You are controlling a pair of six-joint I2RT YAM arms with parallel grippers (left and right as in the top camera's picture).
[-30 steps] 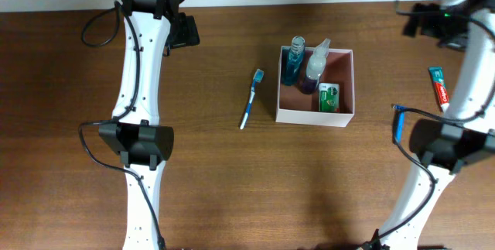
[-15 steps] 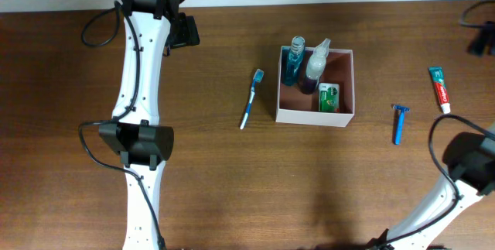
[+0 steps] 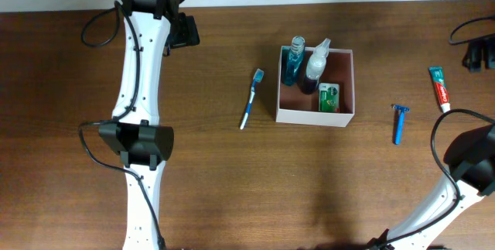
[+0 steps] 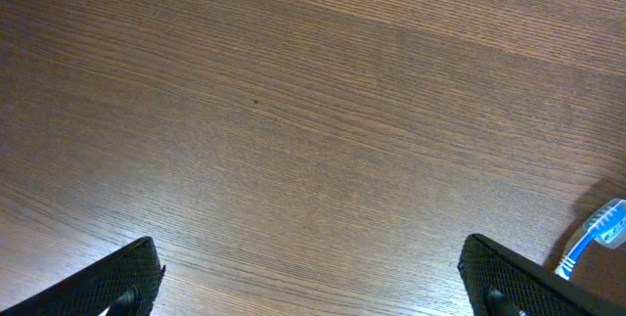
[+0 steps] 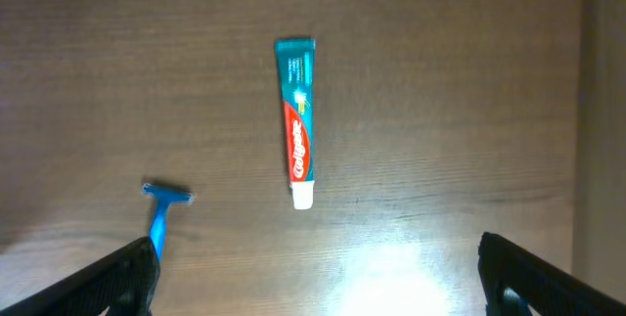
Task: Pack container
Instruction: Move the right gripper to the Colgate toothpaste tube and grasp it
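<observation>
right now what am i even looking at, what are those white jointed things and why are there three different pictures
The white jointed things are two robot arms, the left arm and the right arm, at a wooden table. Each ends in a two-finger gripper. The overhead picture looks straight down. The other two come from cameras on the wrists, with the dark fingertips showing in the bottom corners. The container holds a blue bottle, a spray bottle and a green pack. Outside it lie a toothbrush, a razor and a toothpaste tube. The left gripper and right gripper are both open and hold nothing.
</observation>
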